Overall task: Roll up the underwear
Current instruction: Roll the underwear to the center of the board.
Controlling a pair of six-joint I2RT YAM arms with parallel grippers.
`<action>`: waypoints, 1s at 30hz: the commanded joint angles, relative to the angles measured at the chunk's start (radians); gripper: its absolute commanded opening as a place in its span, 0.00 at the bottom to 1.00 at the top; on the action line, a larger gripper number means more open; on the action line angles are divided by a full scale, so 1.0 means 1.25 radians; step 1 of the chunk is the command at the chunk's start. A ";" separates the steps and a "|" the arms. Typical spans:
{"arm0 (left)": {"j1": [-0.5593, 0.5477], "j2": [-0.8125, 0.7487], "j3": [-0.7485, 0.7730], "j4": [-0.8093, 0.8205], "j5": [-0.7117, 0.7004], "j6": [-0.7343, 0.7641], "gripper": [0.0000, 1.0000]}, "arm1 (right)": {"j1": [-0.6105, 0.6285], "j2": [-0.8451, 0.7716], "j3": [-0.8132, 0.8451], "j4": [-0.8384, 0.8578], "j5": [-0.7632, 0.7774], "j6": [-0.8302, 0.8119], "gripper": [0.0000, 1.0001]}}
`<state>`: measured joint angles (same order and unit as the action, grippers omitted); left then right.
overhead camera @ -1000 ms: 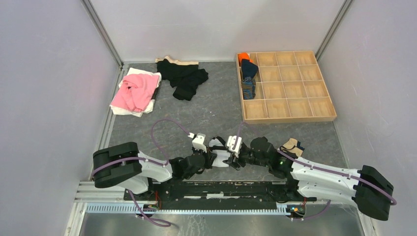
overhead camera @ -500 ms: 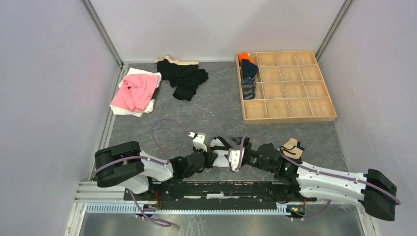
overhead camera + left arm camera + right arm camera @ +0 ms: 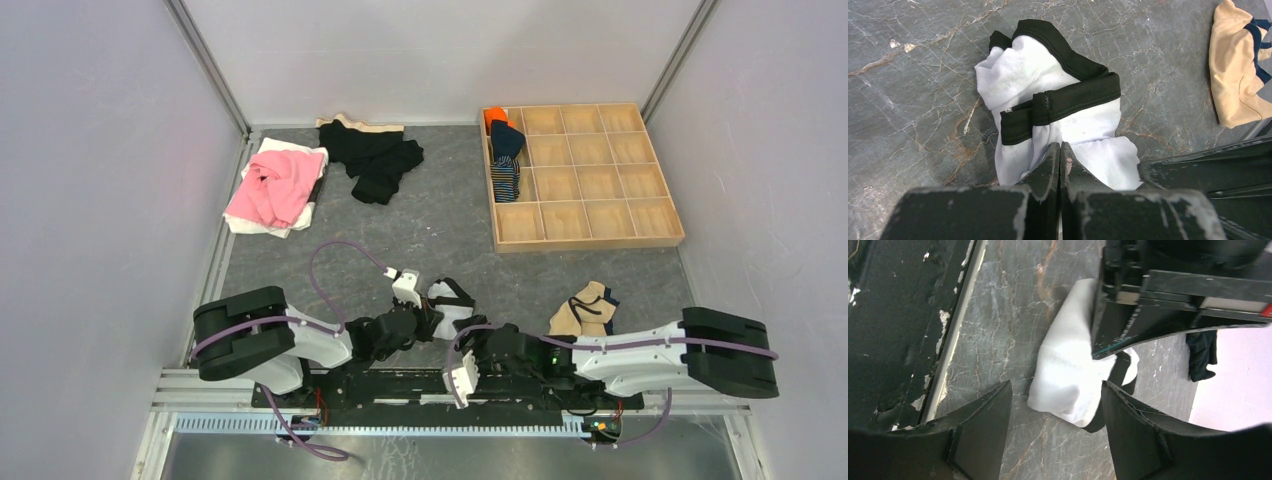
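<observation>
1. A grey marbled table (image 3: 440,215) carries everything.
2. A pink garment (image 3: 272,185) lies crumpled on a white cloth (image 3: 252,226) at the table's far left edge.
3. Black garments (image 3: 378,158) lie heaped just right of it, near the far edge.
4. A wooden tray (image 3: 588,241) of square compartments sits at the far right corner.

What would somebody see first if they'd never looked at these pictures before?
Probably the two robot arms at the near edge, with small white briefs with black trim lying by their grippers; the left gripper is shut, tips at the cloth, and the right gripper hangs open nearby. Then the bright pink garment at the far left, and the wooden tray at the far right, rolled pieces in its left column.
</observation>
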<state>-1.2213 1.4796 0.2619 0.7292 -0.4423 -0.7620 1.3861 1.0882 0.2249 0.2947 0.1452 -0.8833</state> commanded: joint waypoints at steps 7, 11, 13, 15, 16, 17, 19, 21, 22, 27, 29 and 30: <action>0.004 0.053 -0.032 -0.187 0.051 0.021 0.02 | 0.037 0.147 -0.001 0.134 0.109 -0.045 0.62; 0.005 0.056 -0.030 -0.187 0.055 0.024 0.02 | 0.042 0.169 -0.017 0.166 0.152 -0.058 0.59; 0.005 0.057 -0.028 -0.188 0.057 0.026 0.02 | 0.042 0.175 -0.024 0.172 0.161 -0.060 0.53; 0.007 0.058 -0.027 -0.187 0.059 0.029 0.02 | 0.042 0.185 -0.024 0.165 0.166 -0.056 0.47; 0.007 0.058 -0.026 -0.188 0.060 0.030 0.02 | 0.041 0.189 -0.021 0.160 0.165 -0.053 0.44; 0.008 0.059 -0.024 -0.187 0.062 0.031 0.02 | 0.042 0.195 -0.018 0.154 0.165 -0.050 0.41; 0.008 0.061 -0.022 -0.187 0.064 0.033 0.02 | 0.043 0.204 -0.012 0.150 0.168 -0.043 0.32; 0.009 0.064 -0.021 -0.187 0.065 0.034 0.02 | 0.042 0.208 -0.007 0.149 0.171 -0.037 0.23; 0.011 0.064 -0.021 -0.187 0.065 0.034 0.02 | 0.042 0.210 -0.005 0.147 0.172 -0.030 0.18; 0.042 -0.019 -0.029 -0.203 0.068 0.021 0.02 | 0.042 0.189 0.000 0.128 0.158 0.025 0.02; 0.064 -0.098 -0.030 -0.247 0.053 0.010 0.02 | 0.041 0.170 0.000 0.113 0.134 0.053 0.00; 0.071 -0.142 -0.028 -0.279 0.037 0.007 0.02 | 0.040 0.161 0.000 0.108 0.114 0.067 0.00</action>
<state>-1.1713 1.4254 0.2722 0.6689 -0.3779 -0.7624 1.4399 1.3235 0.2150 0.4992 0.3355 -0.9005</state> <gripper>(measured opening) 0.026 0.028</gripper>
